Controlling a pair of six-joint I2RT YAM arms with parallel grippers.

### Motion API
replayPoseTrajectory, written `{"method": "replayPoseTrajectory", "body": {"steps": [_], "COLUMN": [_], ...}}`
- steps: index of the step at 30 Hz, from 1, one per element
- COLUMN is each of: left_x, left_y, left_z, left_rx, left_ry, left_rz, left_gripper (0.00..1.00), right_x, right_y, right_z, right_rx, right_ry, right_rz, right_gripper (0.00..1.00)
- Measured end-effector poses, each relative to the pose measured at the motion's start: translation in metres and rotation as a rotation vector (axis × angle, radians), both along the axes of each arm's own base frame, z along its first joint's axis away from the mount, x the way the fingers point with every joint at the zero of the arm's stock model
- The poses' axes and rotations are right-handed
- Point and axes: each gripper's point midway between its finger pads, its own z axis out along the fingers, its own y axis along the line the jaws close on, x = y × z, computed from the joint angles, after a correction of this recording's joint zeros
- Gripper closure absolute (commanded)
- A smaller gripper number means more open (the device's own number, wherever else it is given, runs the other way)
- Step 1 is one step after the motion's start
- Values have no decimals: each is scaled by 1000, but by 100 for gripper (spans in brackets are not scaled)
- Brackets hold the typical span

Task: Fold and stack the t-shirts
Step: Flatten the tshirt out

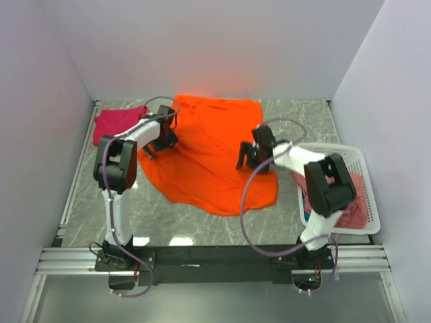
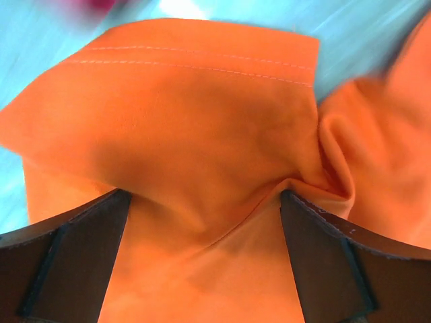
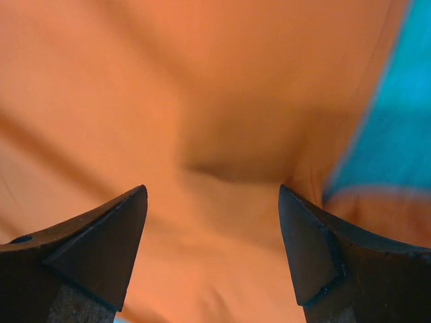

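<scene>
The left fingers stand spread wide, low over the orange t-shirt. A raised pucker of its cloth runs across the gap between them. Nothing is pinched or held; whether the tips press into the cloth cannot be told. Beyond the pucker, the left wrist view shows a flap of the shirt ending in a double-stitched hem.

The right fingers are also well apart and hold nothing. They hang over a smooth stretch of the same shirt with a shallow crease under the gap. The shirt's edge and bare table show just to one side in the right wrist view.

From above, the orange t-shirt lies opened out on the middle of the table. It reaches up to the far edge and spreads wider toward the near edge, with rumples along its border. The left fingers are at the shirt's left side, the right fingers at its right side, roughly level with each other.

A magenta-pink t-shirt lies folded small in the far-left corner of the table, just beside the orange one's left border.

A white lattice basket sits at the right edge of the table, close to the orange shirt's right side. A rose-pink t-shirt lies crumpled inside it, partly hidden behind the right arm.
</scene>
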Motion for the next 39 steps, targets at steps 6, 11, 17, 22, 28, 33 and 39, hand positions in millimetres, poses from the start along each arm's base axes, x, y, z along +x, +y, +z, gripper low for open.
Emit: {"method": "replayPoseTrajectory", "body": {"steps": [6,11,17,22,28,33,39], "left_x": [93,143,152,128,72,28,-10], "left_y": [-14,-29,-35,-28,-27,-47,-61], "left_z": [5,9,12,45,140,147,64], "left_rx": [32,43,56,73,35,-64,-125], "left_ry": [-72,-146,-163,-169,-329,-378,-182], "left_rz": [-56,-163,-264,-283,-259,-283,-315], "left_gripper": [1,1,0,0,1,1,1], "right_x": [-110,-202,-242,-188,-38,98,197], "right_y": [44,120,205,222,133,61,15], "right_z": [-4,5,53,136,178,176,104], "right_rx": [39,134,202,290,289,143,23], "right_ry": [40,106,42,-179,-318,-382,-307], "right_rz": [128,416,759,723,312,40,-92], "right_gripper": [15,15,14,11,8,6,5]}}
